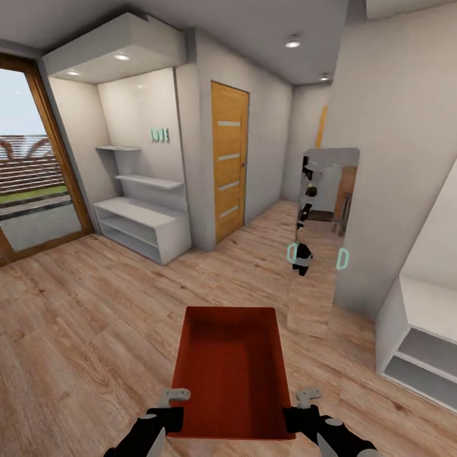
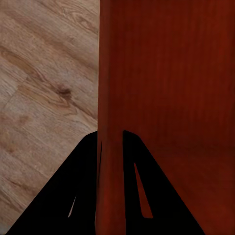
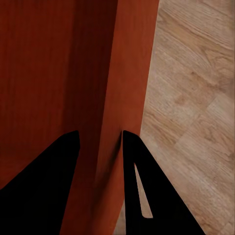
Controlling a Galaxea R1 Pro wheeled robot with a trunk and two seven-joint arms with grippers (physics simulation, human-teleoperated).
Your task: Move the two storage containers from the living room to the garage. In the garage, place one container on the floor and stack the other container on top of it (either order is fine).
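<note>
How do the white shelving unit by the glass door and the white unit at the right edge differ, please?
The left shelving unit stands whole in an alcove beside the glass door, with two floating shelves above it. The right unit is cut off by the frame edge and sits beside the leaning mirror. Both are white, low and open-shelved, standing on the wood floor.

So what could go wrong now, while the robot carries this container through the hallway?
1. Each gripper, left and right, pinches only a thin side wall of the storage container; a jolt might let it slip.
2. The standing mirror stands close ahead on the right; the container could hit it.
</note>
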